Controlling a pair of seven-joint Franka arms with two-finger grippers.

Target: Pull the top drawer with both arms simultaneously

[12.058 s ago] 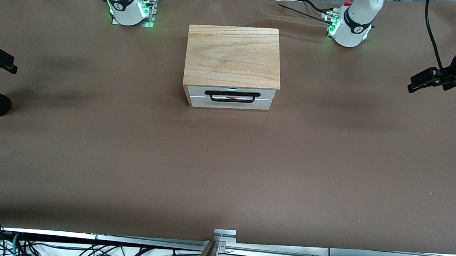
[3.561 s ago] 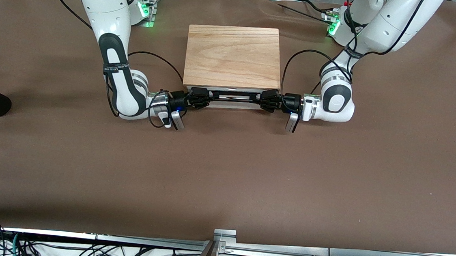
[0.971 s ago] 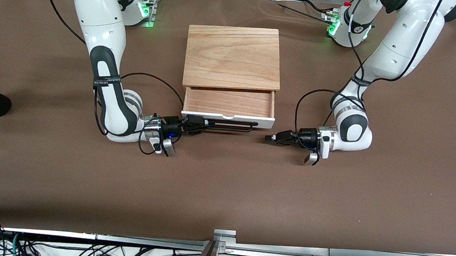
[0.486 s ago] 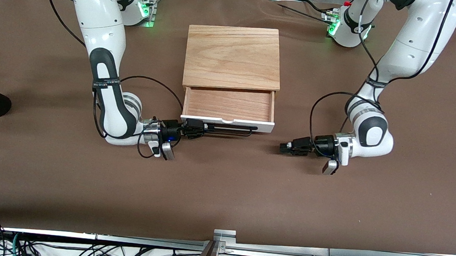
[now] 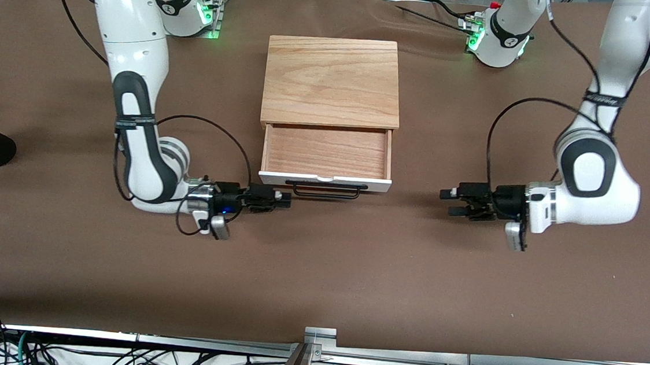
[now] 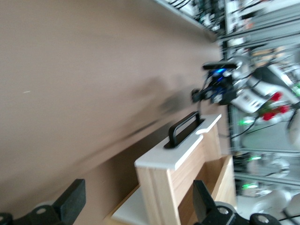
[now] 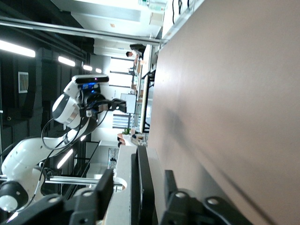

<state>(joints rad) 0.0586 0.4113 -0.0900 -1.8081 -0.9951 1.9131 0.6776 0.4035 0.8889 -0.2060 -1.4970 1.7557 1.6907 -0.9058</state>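
Brown table, top drawer [image 5: 327,151] out; left gripper [image 5: 452,203] spread, right gripper [image 5: 284,200] parted.

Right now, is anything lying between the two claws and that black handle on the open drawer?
Nothing visible is in the way. The left gripper hangs open over bare table toward the left arm's end, with only brown cloth between it and the top drawer. The right gripper, open, sits right at one end of the handle.

Left wrist view motion-blurred; top drawer [image 6: 176,159] cut at frame edge. Second drawer front hidden under it.
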